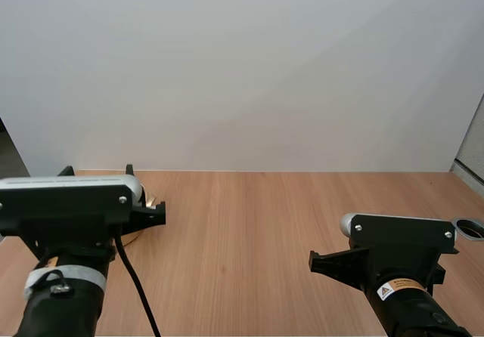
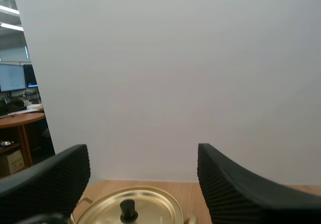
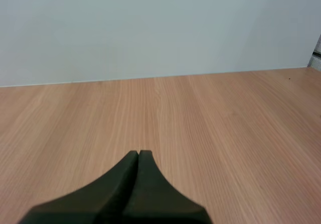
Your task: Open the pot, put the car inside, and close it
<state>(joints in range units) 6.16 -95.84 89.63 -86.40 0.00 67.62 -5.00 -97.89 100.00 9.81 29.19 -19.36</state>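
On the pale wooden table (image 1: pixel 249 231), the round gold metal pot (image 2: pixel 173 208) sits closed under my wide-spread left gripper (image 2: pixel 141 153), my right gripper (image 3: pixel 138 153) pressed together, and its stiff, probably slick lid (image 2: pixel 150 204) looks best pinched by the small black knob (image 2: pixel 128 211).

No wording can be read; a yellow-and-white warning sticker (image 1: pixel 399 287) sits on the arm (image 1: pixel 416 310) behind the right gripper (image 3: pixel 139 156).
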